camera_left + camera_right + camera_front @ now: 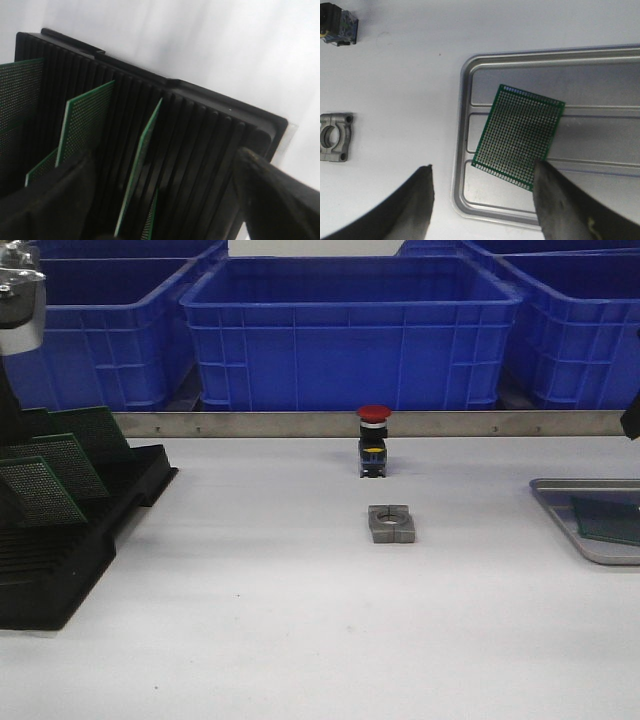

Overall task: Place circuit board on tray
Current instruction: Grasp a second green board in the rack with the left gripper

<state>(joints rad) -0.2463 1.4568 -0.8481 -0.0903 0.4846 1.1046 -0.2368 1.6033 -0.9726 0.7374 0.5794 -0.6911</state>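
Observation:
A green circuit board point(520, 135) lies flat and slightly askew on the silver tray point(462, 100), which sits at the table's right edge point(560, 502) with the board point(610, 520) on it. My right gripper point(482, 200) hovers open above the tray's near corner, holding nothing; one finger point(560, 205) overlaps the board's corner in view. My left gripper point(160, 200) is open over the black slotted rack point(210, 130). Several green boards stand in its slots, and one board point(141, 160) stands between the fingers. I cannot tell whether either finger touches it.
The black rack point(90, 530) with upright boards fills the left side. A red-capped push button point(373, 440) and a grey metal block point(391, 523) stand mid-table. Blue bins point(350, 330) line the back behind a metal rail point(300, 424).

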